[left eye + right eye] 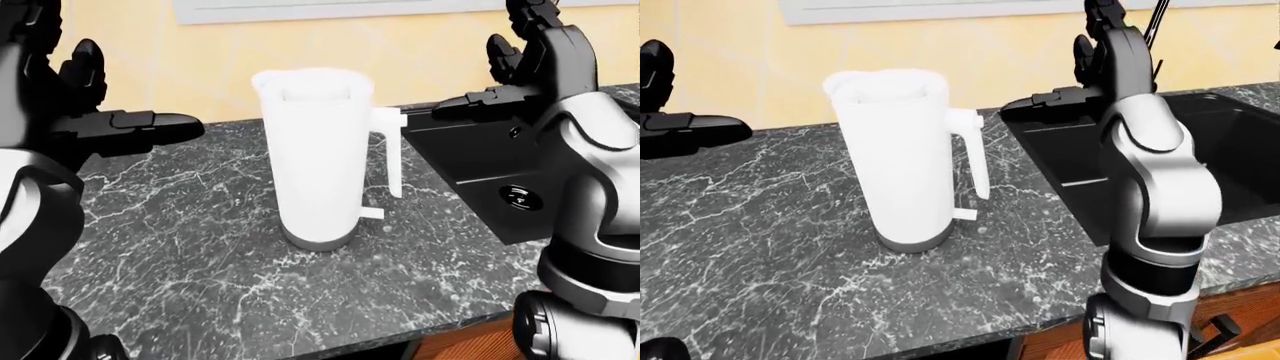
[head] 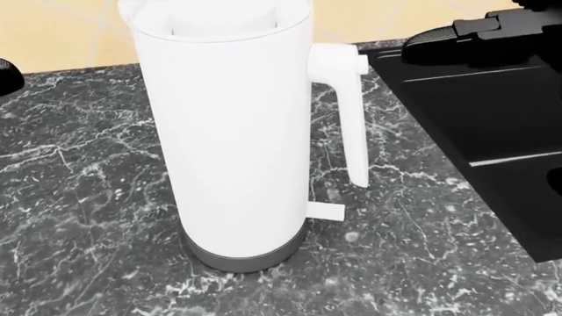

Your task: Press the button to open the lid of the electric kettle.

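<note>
Left-eye view: the left hand point(image 1: 120, 124) at the left edge is spread open and holds nothing, its fingers aimed at the tall white kettle point(image 1: 318, 165) standing upright in the middle of the dark marble counter point(image 1: 180, 247). The right hand point(image 1: 500, 90), upper right, is open and empty too. It sits just beside the top of the kettle's handle point(image 1: 393, 154), so I think it is the nearer hand to press there.

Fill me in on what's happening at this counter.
A humanoid robot stands at a dark marble counter with a white electric kettle upright between its raised hands. The left hand and right hand are both open and clear of the kettle. The lid looks closed, so the button seems not yet pressed. A black sink lies to the right.
</note>
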